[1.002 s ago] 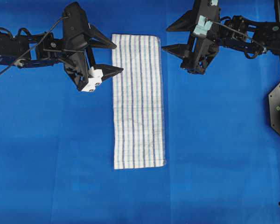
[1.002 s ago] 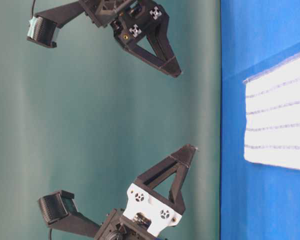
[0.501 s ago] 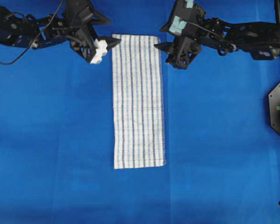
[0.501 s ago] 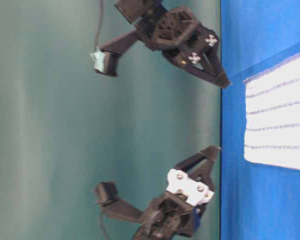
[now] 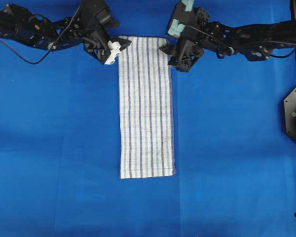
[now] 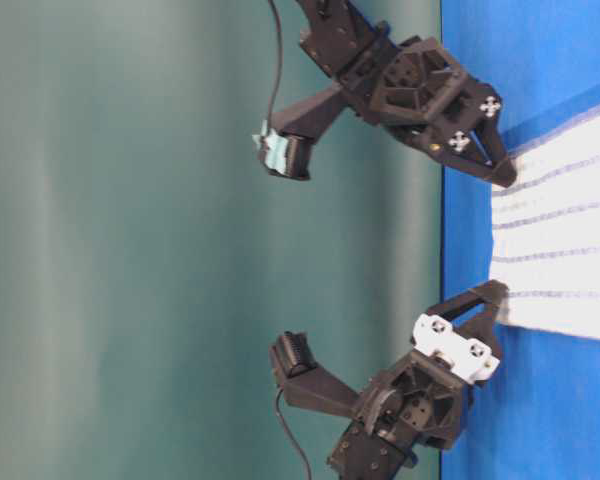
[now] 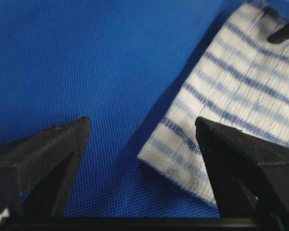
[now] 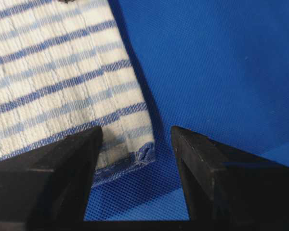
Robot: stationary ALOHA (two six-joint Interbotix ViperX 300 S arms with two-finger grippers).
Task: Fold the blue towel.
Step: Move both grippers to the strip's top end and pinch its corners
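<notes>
You had the towel point(image 5: 146, 106) lying flat from 12 to 6 o'clock on the blue cover point(image 5: 54, 148), bare all round, with your left gripper point(image 5: 119, 47) and right gripper point(image 5: 166, 50) wide open, empty, straddling its 12 o'clock corners.

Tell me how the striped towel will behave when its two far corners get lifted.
The blue towel lies flat as a thin woven strip, so it will probably droop and trail limply rather than hold shape. It looks light. Its textured weave on the cloth table covering suggests some drag, not sliding freely.
</notes>
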